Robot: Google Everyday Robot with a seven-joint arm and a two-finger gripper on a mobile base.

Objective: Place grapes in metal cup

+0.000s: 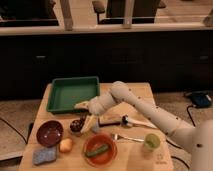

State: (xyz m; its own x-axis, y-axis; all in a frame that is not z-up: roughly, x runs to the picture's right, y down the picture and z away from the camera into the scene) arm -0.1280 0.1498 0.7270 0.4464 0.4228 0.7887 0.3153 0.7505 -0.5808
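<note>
My gripper point(84, 115) hangs low over the wooden table point(140, 90), just in front of the green tray, and looks open with nothing between its pale fingers point(88, 123). Just left of the lower finger sits a small dark object. Its lower part looks like the short metal cup point(75, 129). The purplish-dark mass at its top looks like the grapes point(78, 121). I cannot tell whether the grapes are inside the cup or beside it.
A green tray point(72, 93) is at the back left. A maroon bowl point(49, 133), a pale orange fruit point(65, 145) and a blue sponge point(43, 155) are at the front left. An orange plate point(111, 148) holds a green vegetable point(96, 150). A fork point(126, 137) and a clear greenish cup point(151, 142) lie to the right.
</note>
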